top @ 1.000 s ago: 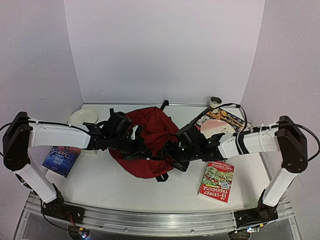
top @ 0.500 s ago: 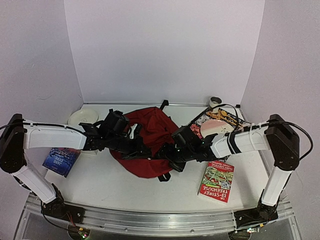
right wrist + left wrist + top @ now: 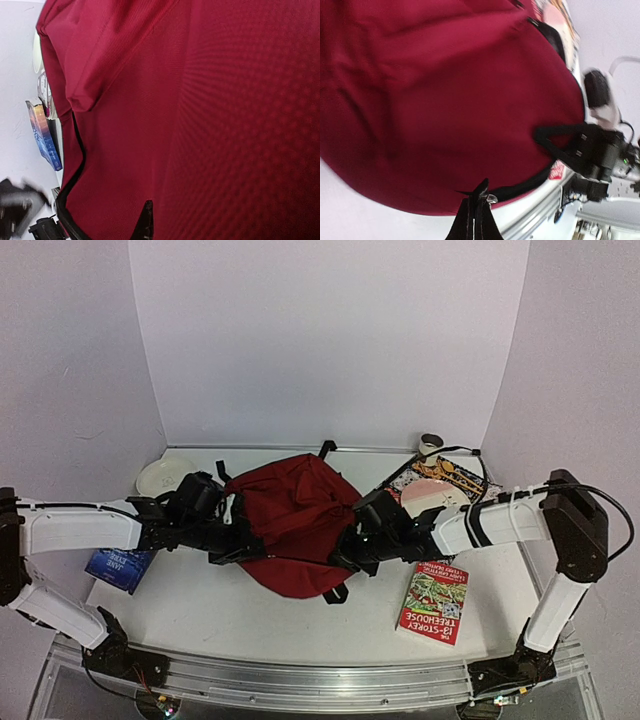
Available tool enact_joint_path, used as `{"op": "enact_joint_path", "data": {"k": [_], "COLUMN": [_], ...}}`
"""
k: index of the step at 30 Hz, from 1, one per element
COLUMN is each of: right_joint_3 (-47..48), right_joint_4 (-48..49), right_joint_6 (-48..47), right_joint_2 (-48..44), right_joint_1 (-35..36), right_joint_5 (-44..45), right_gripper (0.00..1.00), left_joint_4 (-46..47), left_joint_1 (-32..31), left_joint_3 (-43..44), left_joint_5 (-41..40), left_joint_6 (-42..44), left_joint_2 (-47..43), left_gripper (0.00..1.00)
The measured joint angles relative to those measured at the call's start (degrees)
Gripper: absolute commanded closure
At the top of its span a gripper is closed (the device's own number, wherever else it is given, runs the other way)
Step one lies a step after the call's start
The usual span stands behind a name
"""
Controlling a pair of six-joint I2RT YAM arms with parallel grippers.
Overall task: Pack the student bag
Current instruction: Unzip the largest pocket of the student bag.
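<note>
Near edge: red book point(image 3: 435, 602), blue book point(image 3: 118, 565) unpacked. Mid-worktop point(image 3: 230, 610): student bag point(image 3: 295, 520) lay btwn grippers; left gripper point(image 3: 475, 205) pinched its black zip trim, right gripper point(image 3: 146, 222) pressed together vs cloth, catch unclear. We judged: thin pinch could slip under pull, bag would flop shut.

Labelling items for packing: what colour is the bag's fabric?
Dark red bag with black trim, clearest in the top view.

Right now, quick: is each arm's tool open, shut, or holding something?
Left tool: closed, pinching the edge of the bag.
Right tool: closed, apparently gripping the bag's fabric.
</note>
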Motion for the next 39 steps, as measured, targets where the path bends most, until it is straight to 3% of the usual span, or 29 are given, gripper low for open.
{"op": "enact_joint_path", "data": {"k": [10,28,31,34,39], "right_joint_3": [-3.13,-1.12,0.36,0.78,1.42], "right_joint_4": [1.18,4.77,4.89,4.16,1.56], "right_joint_6": [-4.06,-7.26,-7.73,-8.54,-10.79], "right_joint_2": [-5.49,-2.68,-0.52,0.28,0.3], "right_joint_1": [-1.6,-1.66,-1.62,-1.68,-1.79], "right_joint_5": [-1.61,-5.95,-6.66,-7.35,-7.09], "right_gripper": [1.0,0.99,0.85,0.65,0.5], "left_joint_4": [-2.95,-2.3,-2.55,-3.7,-6.42], "left_joint_1": [5.42,10.16,10.73,11.85,14.11], "left_joint_3": [-1.5,-1.02,0.02,0.38,0.36], "left_joint_5": [-2.38,-7.43,-8.77,-11.7,-15.24], "left_joint_6": [1.55,3.15,4.31,5.93,9.68], "left_joint_2": [-1.92,5.22,7.15,7.43,4.51], "left_gripper": [1.0,1.0,0.94,0.83,0.58]}}
